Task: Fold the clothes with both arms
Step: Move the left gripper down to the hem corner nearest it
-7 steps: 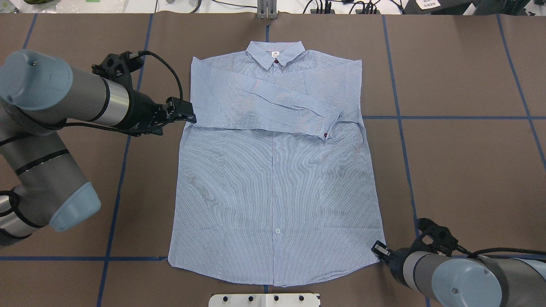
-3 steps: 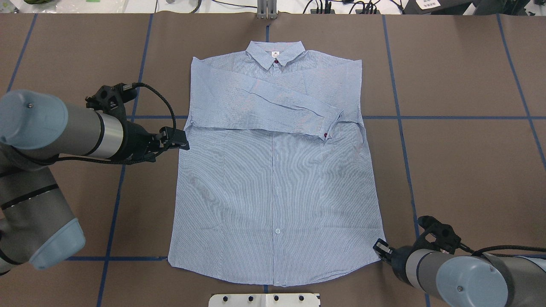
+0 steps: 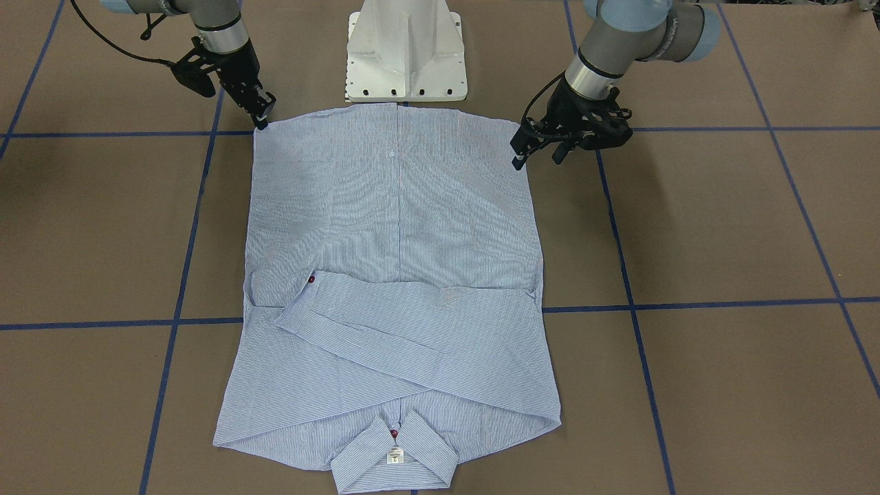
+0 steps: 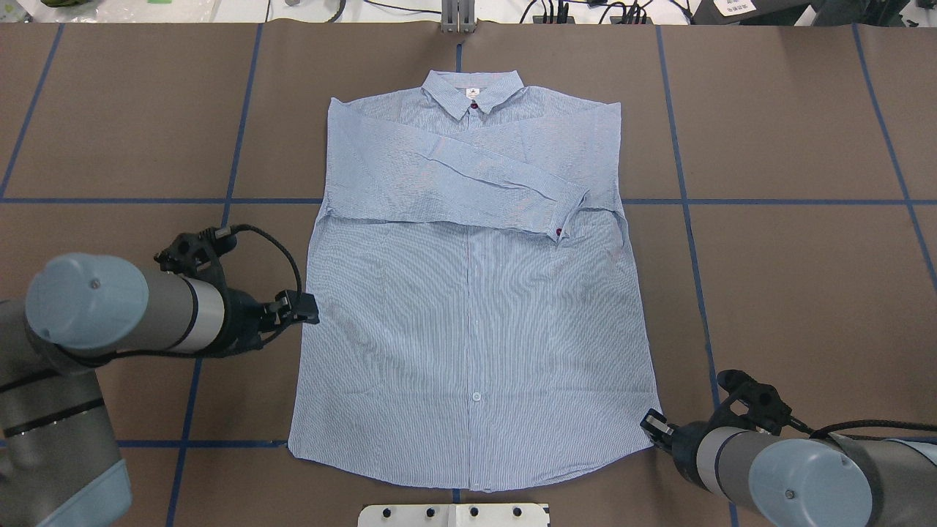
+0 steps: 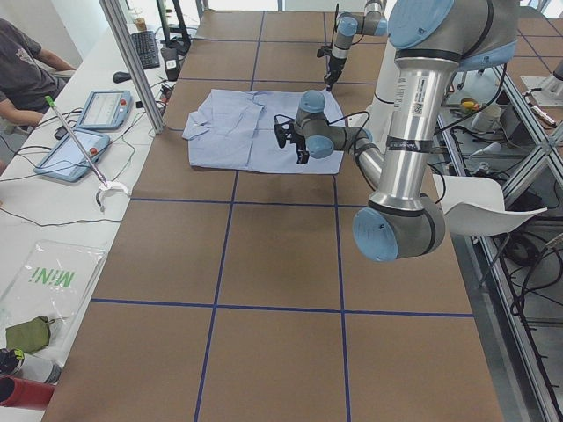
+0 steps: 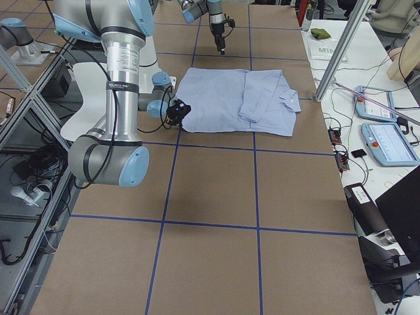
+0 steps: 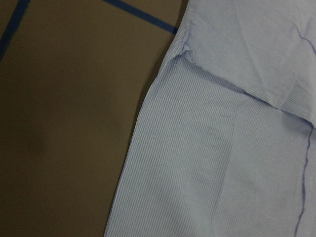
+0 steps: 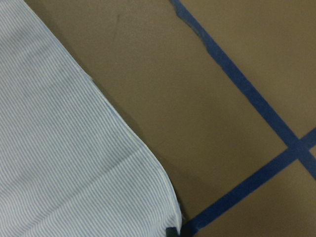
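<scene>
The clothes are one light blue striped shirt (image 4: 468, 315) lying flat and buttoned on the brown table, with both sleeves folded across the chest and the collar (image 4: 472, 91) at the far end. My left gripper (image 4: 311, 309) hovers at the shirt's left side seam, about halfway down the body, and looks open. From the front-facing view this left gripper (image 3: 515, 155) sits just off the cloth edge. My right gripper (image 4: 653, 427) stands at the hem's right corner, is shut and appears to hold the cloth. In the right wrist view that hem corner (image 8: 168, 212) is pinched in the fingertips.
The white pedestal base (image 3: 405, 62) stands just behind the hem. Blue tape lines (image 4: 768, 201) cross the brown table. Along the far edge, in the left side view, are a metal post (image 5: 132, 61), tablets (image 5: 101, 105) and a seated person (image 5: 26, 61).
My left arm has slid back along the shirt's left edge, from the folded sleeve level down to mid-body. The right arm and the shirt have stayed put.
</scene>
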`<action>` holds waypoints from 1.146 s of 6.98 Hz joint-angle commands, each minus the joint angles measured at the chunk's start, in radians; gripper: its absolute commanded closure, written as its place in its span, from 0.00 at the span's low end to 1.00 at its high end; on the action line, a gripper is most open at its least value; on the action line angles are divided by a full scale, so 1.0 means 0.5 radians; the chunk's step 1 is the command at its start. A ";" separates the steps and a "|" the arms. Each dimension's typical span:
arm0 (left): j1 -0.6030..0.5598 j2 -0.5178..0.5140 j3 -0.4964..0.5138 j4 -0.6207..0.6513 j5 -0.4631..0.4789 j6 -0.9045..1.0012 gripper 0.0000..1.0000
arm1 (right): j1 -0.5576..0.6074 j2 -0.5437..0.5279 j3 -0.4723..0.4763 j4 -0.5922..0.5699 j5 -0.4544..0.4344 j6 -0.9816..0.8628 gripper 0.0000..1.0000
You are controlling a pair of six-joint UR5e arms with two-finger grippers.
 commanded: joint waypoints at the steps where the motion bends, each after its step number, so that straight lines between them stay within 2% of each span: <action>1: 0.226 0.055 -0.010 -0.004 0.060 -0.203 0.07 | -0.001 -0.003 -0.006 0.000 0.002 -0.003 1.00; 4: 0.346 0.071 0.006 -0.004 0.060 -0.311 0.11 | -0.004 0.000 -0.009 0.000 0.002 -0.003 1.00; 8: 0.386 0.110 0.018 0.002 0.057 -0.317 0.25 | -0.001 0.000 -0.009 0.000 0.002 -0.003 1.00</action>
